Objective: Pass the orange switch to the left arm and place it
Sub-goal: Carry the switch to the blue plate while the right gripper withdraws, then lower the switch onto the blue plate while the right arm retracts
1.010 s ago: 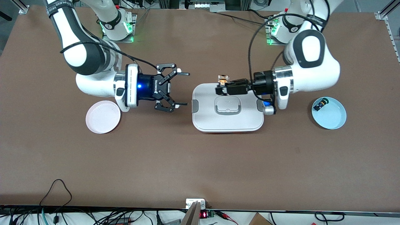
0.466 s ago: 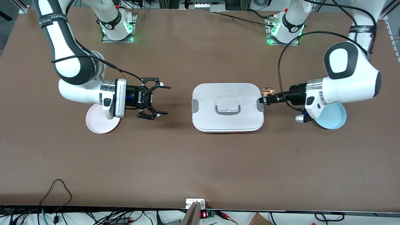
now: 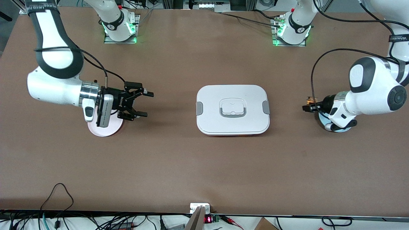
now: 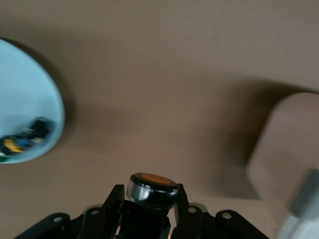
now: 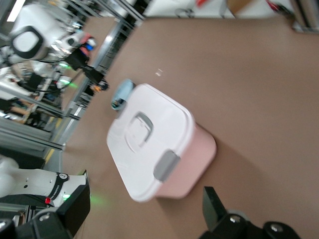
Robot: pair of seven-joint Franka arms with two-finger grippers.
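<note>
The left gripper (image 3: 307,107) is clamped on the orange switch (image 3: 309,101), holding it up in the air over bare table between the box (image 3: 232,109) and the blue plate (image 3: 322,119), close by the plate's rim. In the left wrist view the switch (image 4: 152,186) sits between the two fingers (image 4: 113,199) with its orange face pointing away from the gripper, ringed by a silver collar on a black body.

The box stands closed at the middle of the table, grey latches at both short ends and a grey-edged handle recessed in the lid (the right wrist view shows a pinkish body (image 5: 192,164) under the white lid). Nothing touches it.

The blue plate lies toward the left arm's end of the table, mostly covered by that arm's wrist in the front view. The left wrist view shows a small dark switch (image 4: 25,137) lying on the plate (image 4: 30,94).

The right gripper (image 3: 143,104) hangs with its fingers spread wide and nothing between them, pointing at the box, well apart from it. Its wrist is over the pink plate (image 3: 104,129), which lies toward the right arm's end of the table.
</note>
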